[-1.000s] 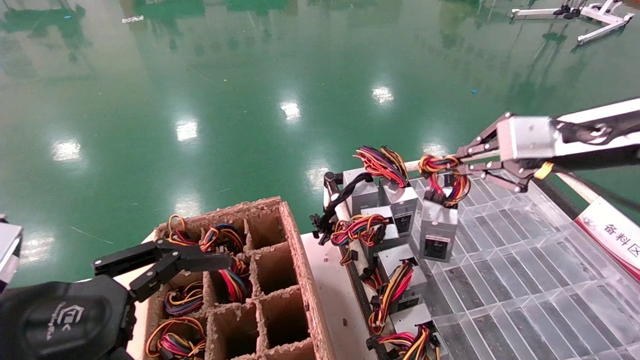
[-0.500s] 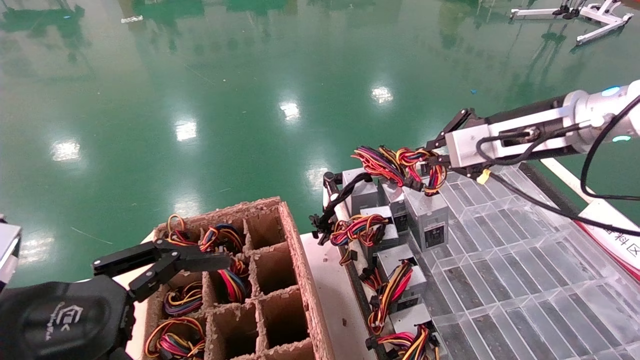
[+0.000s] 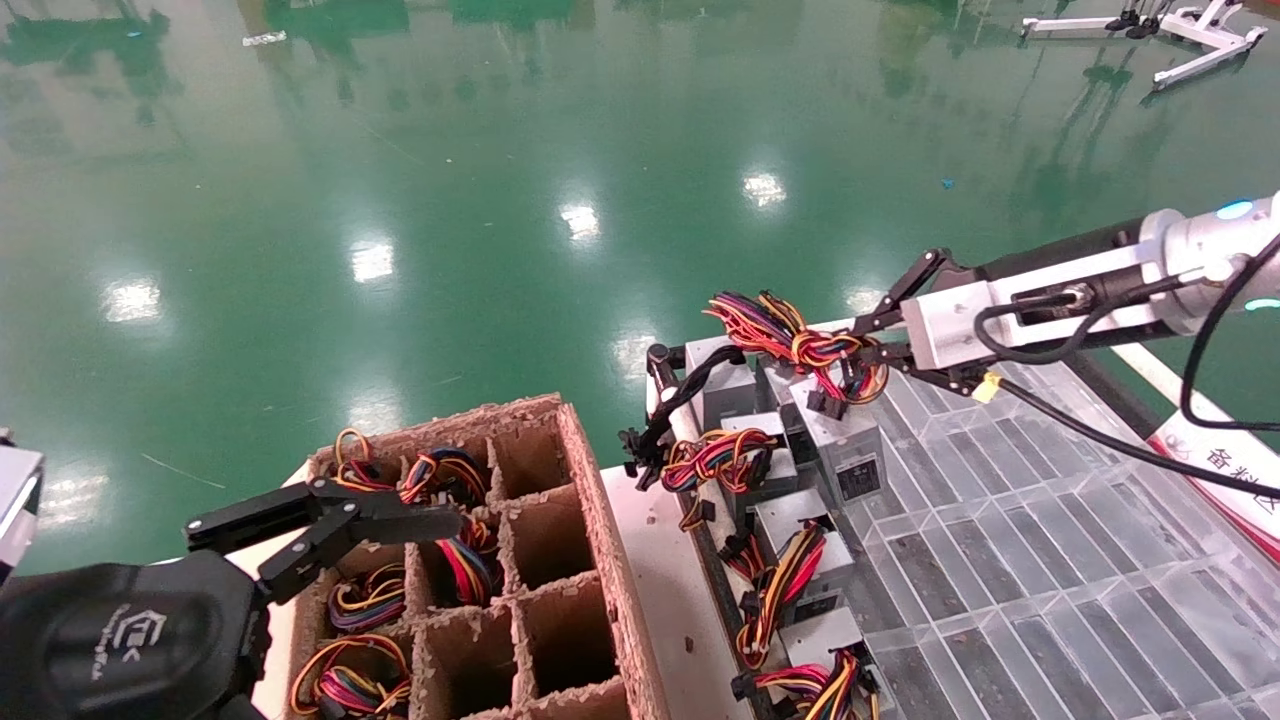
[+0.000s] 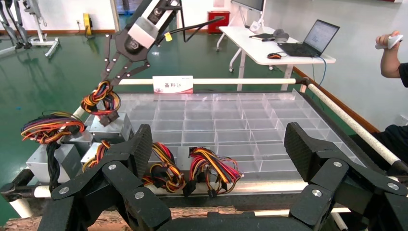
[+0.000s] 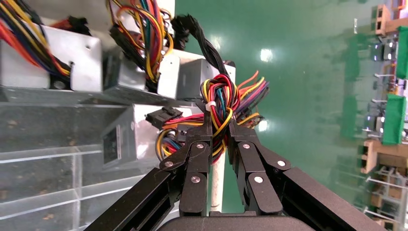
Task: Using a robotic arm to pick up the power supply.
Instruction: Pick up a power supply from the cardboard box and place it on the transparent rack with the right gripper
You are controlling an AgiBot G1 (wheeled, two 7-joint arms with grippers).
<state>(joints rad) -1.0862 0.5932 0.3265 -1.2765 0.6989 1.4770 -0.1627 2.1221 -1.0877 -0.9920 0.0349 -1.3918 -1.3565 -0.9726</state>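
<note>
My right gripper [image 3: 868, 352] is shut on the looped red, yellow and black wires [image 5: 220, 96] of one power supply [image 3: 848, 448]. This grey metal box hangs tilted below the fingers [image 5: 199, 132], low at the clear tray's far left end. It is close beside other alike units. Whether its base touches the tray, I cannot tell. The left wrist view shows the same right gripper [image 4: 113, 79] over that power supply [image 4: 111, 129]. My left gripper [image 3: 340, 520] [image 4: 220, 144] is parked open and empty above the cardboard box.
A cardboard box [image 3: 592, 520] with divider cells holds wire loops in several cells. A clear gridded tray [image 3: 1050, 570] has more power supplies [image 3: 800, 565] along its left edge. A red-and-white sign [image 3: 1220, 470] is on the right. A table with a laptop [image 4: 315, 41] stands beyond.
The right gripper has carried the power supply left toward the row of other units and then sunk slightly. The left arm has stayed still.
</note>
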